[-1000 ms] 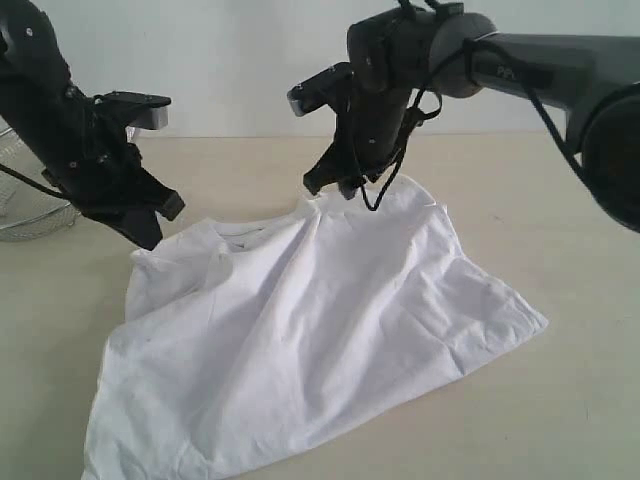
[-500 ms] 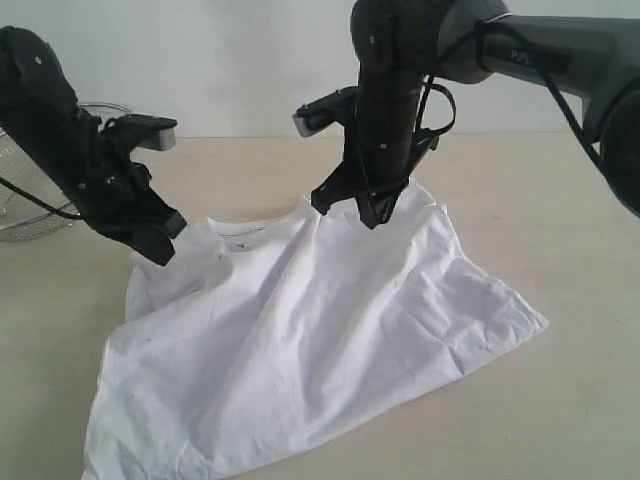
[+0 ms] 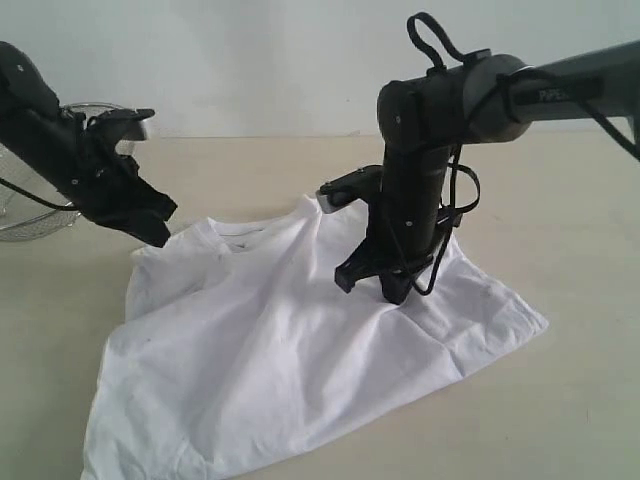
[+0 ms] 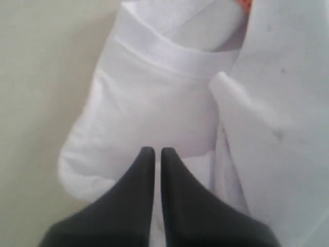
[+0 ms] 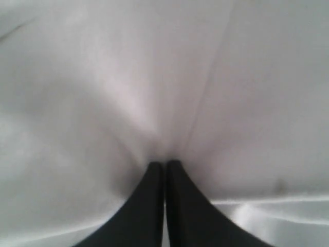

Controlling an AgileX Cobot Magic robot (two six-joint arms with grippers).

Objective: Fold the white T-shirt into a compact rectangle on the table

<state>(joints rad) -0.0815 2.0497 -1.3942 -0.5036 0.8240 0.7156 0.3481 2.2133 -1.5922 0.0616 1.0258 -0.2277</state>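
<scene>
At mid-shirt, right pincer (image 3: 372,287): clenched, tips pressed into cloth, creases meeting there.
Left pincer (image 3: 158,230): clenched, empty, over a sleeve.
White T-shirt (image 3: 260,350): spread rumpled on desk (image 3: 570,400), collar at far side.
Left wrist view only: orange neck tag (image 4: 245,4).
Behind left arm: wire basket (image 3: 30,215), partly hidden.

The lower corner of the white T-shirt (image 3: 300,350) and much of the wire basket (image 3: 35,222) run off the exterior view's edges, the left arm (image 3: 60,150) hides part of the basket, and the blurred right wrist view cannot show whether the right gripper (image 5: 165,165) pinches cloth
</scene>
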